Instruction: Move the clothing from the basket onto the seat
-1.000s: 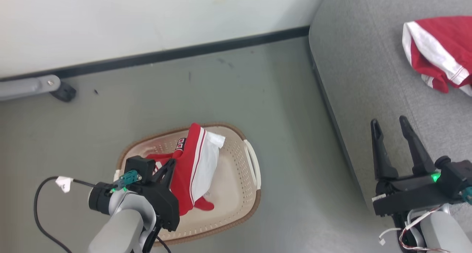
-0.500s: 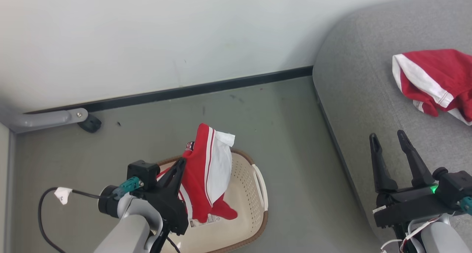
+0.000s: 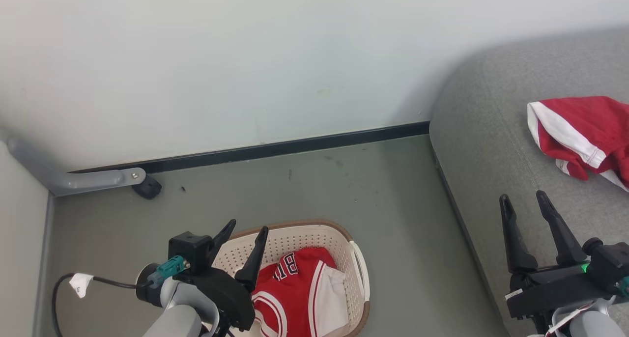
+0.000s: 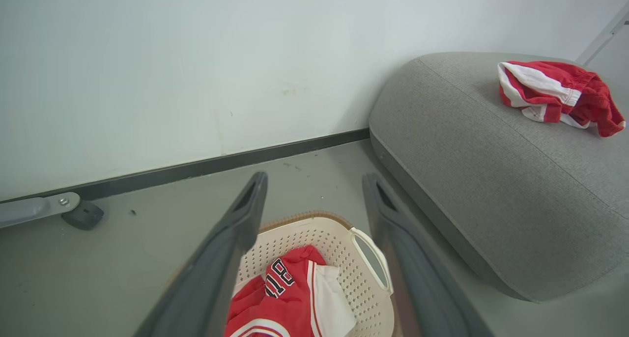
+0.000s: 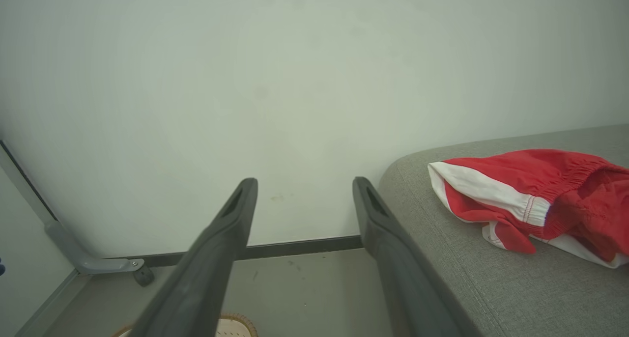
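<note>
**Grippers.** Left gripper [image 3: 246,227]: fingers spread wide with nothing between them. It hangs over the near-left part of the basket [image 3: 314,226]. Right gripper [image 3: 522,197]: fingers apart and empty, hovering over the near-left edge of the seat [image 3: 481,170].

**Clothing.**
- The jersey [image 3: 295,297] lies crumpled inside the basket, lettering up and white panel to its right. It is not held.
- The shorts [image 3: 575,130] lie on the seat at the far right, well apart from both grippers.

**Status (judgement).** About half done. The shorts are placed and the jersey is yet to go over.

**Risks from here (judgement).**
- A shallow pinch on one loose fold could let the soft, slack fabric slide out on the lift.
- The long fingers could go too deep and snag the perforated wall or the looped handle [image 3: 362,270]. The basket looks light and would likely lift or tip with the cloth.
- The seat is to the right, across bare floor [image 3: 373,189]. A weak hold could drop the jersey there.
- Releasing at the seat's rounded corner could let the cloth slide off.
- A left-arm swing to the right crosses the right gripper's space, so the two could hit.
</note>
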Controlling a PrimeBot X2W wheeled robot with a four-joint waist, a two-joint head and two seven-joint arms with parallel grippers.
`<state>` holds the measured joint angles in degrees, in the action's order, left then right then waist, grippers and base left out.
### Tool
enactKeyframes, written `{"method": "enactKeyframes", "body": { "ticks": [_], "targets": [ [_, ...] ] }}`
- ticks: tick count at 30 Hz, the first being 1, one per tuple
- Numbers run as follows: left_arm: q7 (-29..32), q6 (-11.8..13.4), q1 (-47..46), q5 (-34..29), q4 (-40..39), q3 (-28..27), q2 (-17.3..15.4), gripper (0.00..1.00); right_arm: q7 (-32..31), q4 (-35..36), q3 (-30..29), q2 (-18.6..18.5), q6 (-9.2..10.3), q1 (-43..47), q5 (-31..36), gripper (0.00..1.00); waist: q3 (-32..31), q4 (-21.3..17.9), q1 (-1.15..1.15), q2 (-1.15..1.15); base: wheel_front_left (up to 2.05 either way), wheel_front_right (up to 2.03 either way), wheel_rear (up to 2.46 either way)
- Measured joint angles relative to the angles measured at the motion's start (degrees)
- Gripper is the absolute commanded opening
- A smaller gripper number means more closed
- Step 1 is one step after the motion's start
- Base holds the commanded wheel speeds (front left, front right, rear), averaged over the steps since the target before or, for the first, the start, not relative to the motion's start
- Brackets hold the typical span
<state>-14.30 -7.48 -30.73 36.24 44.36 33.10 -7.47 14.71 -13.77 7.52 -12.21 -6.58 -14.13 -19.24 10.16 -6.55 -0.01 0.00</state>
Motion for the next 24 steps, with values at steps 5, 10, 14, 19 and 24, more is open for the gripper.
{"method": "enactKeyframes", "body": {
  "ticks": [5, 10, 14, 19, 24],
  "targets": [
    [0.0, 0.8, 2.0, 0.0, -3.2, -1.0, -0.7, 1.00, 0.0, 0.0, -0.1, -0.6, 0.00, 0.8, -0.5, 1.00, -1.2, 1.4, 0.00, 0.00, 0.00, 0.00, 0.00],
    [0.0, 2.0, 4.8, 0.0, -7.3, -2.5, -2.2, 1.00, 0.0, 0.1, -0.4, -1.2, -0.08, 1.4, -0.5, 1.00, -2.6, 3.0, 0.00, 0.00, 0.00, 0.00, 0.00],
    [0.0, 3.0, 7.0, 0.0, -10.6, -4.0, -3.5, 1.00, 0.0, 0.2, -0.5, -1.6, -0.08, 2.1, -0.5, 1.00, -3.7, 4.0, 0.00, 0.00, 0.00, 0.00, 0.00],
    [0.0, 4.1, 9.3, 0.1, -14.0, -5.1, -4.5, 1.00, 0.0, 0.7, -0.6, -2.1, -0.25, 2.8, -0.5, 1.00, -4.6, 5.0, 0.00, 0.00, 0.00, 0.00, 0.00],
    [0.0, 5.7, 12.4, 0.1, -18.3, -6.9, -5.8, 1.00, 0.0, 0.9, -0.7, -2.5, -0.25, 3.3, -0.6, 1.00, -5.5, 6.0, 0.01, 0.01, 0.00, 0.00, 0.00]
  ]
}}
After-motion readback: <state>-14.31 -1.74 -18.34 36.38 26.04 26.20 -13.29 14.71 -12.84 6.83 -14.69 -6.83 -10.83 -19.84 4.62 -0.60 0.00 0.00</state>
